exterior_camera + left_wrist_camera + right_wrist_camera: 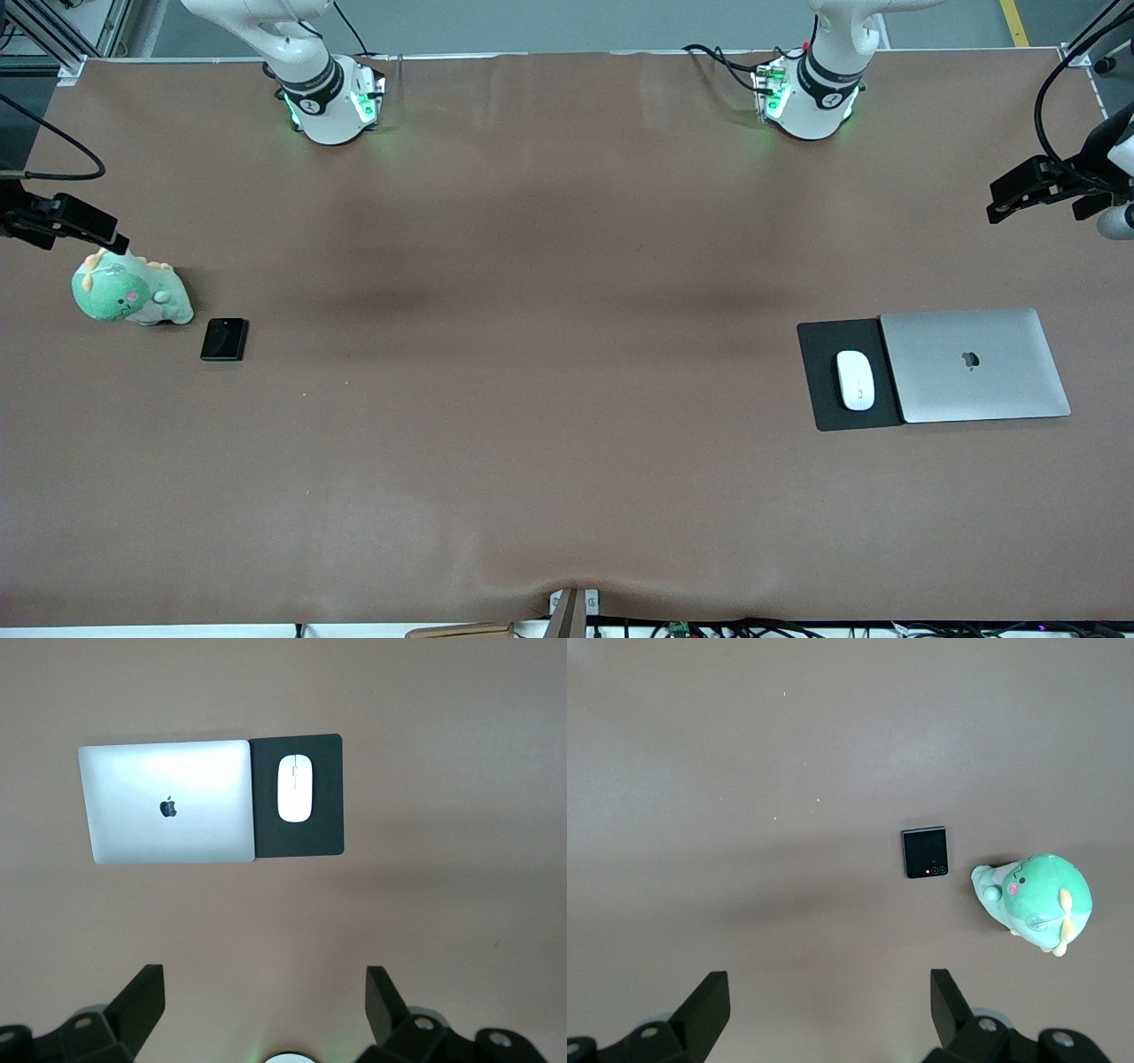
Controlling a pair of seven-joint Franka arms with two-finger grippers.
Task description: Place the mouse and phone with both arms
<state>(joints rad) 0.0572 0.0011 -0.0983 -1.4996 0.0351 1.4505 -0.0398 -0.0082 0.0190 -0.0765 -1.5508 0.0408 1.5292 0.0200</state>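
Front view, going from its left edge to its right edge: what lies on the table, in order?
Plush toy → phone → mouse pad → mouse on the pad → laptop.

Under my claws the table (532, 399) wears a matt brown cloth, faintly rippled. The mouse (856, 380) looks smooth glossy white plastic on a matt black pad (824, 390). The laptop (974, 365) is brushed silvery metal; the phone (224, 339) glossy black; the toy (128, 293) soft plush.
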